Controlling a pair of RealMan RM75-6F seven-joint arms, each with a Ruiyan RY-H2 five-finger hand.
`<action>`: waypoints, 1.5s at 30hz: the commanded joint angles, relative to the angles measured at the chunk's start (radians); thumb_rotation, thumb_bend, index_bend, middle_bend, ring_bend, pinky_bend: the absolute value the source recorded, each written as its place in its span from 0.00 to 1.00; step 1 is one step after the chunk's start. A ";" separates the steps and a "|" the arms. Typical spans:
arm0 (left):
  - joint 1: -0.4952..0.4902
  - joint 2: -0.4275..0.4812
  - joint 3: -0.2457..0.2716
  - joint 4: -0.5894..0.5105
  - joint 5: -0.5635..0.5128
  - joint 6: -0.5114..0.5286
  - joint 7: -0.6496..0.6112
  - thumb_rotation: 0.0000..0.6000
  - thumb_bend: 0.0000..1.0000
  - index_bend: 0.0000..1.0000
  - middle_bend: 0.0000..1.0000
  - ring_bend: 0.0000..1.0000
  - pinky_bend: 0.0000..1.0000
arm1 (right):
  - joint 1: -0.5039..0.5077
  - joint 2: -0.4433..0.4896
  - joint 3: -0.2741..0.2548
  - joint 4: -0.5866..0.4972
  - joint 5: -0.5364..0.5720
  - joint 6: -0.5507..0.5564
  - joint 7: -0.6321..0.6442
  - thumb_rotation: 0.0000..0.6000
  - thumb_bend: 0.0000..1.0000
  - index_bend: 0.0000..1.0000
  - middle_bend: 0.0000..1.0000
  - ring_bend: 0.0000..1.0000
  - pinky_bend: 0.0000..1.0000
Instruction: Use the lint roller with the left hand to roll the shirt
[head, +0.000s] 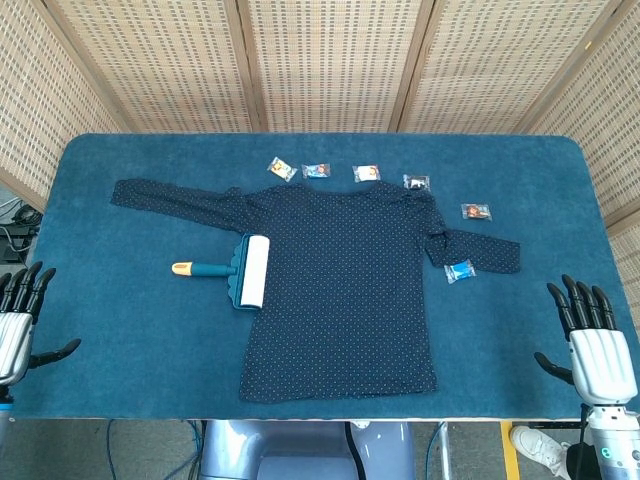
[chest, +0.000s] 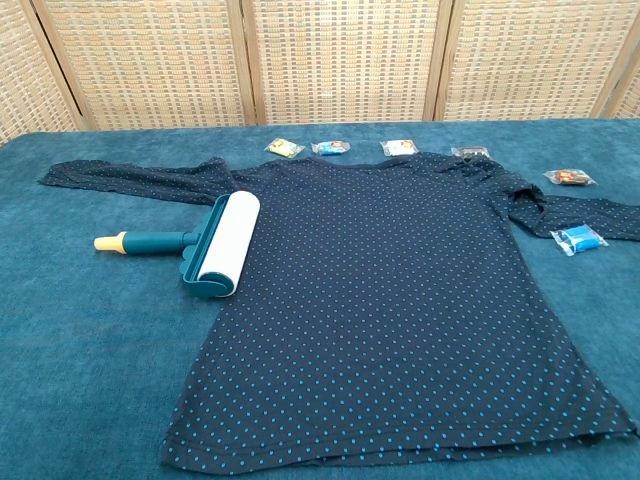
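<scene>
I have the lint roller (head: 240, 271) lying on the bench (head: 120, 340), its white drum resting on the shirt's (head: 345, 290) left edge, just below the outstretched sleeve. The teal handle with its yellow tip points out to the robot's left, so the long axis of the handle runs across the bench, while the drum runs front to back. My left robot hand (head: 18, 325) sits at the near left corner, fingers spread and holding nothing; the roller is well apart from it, forward and to the right. My right robot hand (head: 596, 350) is likewise released at the near right corner, much farther from the roller. I judge the handle tip is the nearest end for the left reach.
</scene>
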 joint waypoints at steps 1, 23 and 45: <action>-0.002 0.002 -0.003 -0.005 -0.002 -0.001 -0.001 1.00 0.00 0.00 0.00 0.00 0.00 | 0.001 0.000 0.000 0.003 0.003 -0.004 0.003 1.00 0.09 0.00 0.00 0.00 0.00; -0.283 0.062 -0.155 -0.088 -0.264 -0.388 0.141 1.00 0.00 0.24 0.80 0.72 0.69 | 0.013 -0.015 0.008 0.028 0.025 -0.031 0.026 1.00 0.09 0.00 0.00 0.00 0.00; -0.631 -0.123 -0.132 0.047 -0.721 -0.596 0.551 1.00 0.27 0.43 0.84 0.75 0.70 | 0.015 -0.010 0.025 0.064 0.058 -0.040 0.105 1.00 0.09 0.00 0.00 0.00 0.00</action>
